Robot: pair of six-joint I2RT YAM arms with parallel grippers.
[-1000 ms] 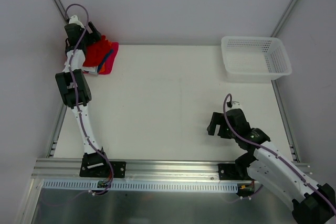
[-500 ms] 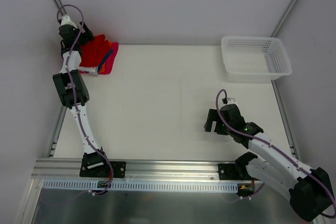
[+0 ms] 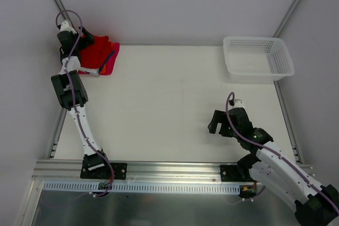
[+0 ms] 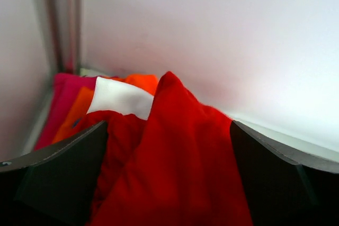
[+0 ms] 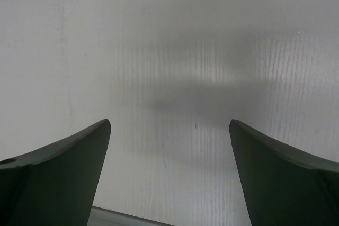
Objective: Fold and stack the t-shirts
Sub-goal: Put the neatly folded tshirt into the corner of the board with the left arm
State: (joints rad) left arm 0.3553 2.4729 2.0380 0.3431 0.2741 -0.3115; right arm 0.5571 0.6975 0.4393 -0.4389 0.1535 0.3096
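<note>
The bright red t-shirt [image 3: 98, 51] lies bunched on top of a stack of folded shirts [image 3: 108, 67] at the table's far left corner. Orange, pink-red, blue and white layers show beneath it. In the left wrist view the red shirt [image 4: 180, 157] fills the space between my fingers, with a white shirt [image 4: 121, 97], an orange one [image 4: 74, 115] and a pink-red one [image 4: 58, 99] behind it. My left gripper [image 3: 85, 39] is open at the stack's left edge, its jaws wide apart on either side of the red cloth. My right gripper [image 3: 216, 125] is open and empty, low over bare table [image 5: 169, 78].
A white plastic mesh basket [image 3: 254, 75] stands at the far right corner. Metal frame posts rise at both back corners, and the left wall is close behind my left gripper. A metal rail runs along the near edge.
My left gripper has drawn back to the left, toward the corner post, leaving the red shirt on the stack. My right gripper shifted slightly and returned.
</note>
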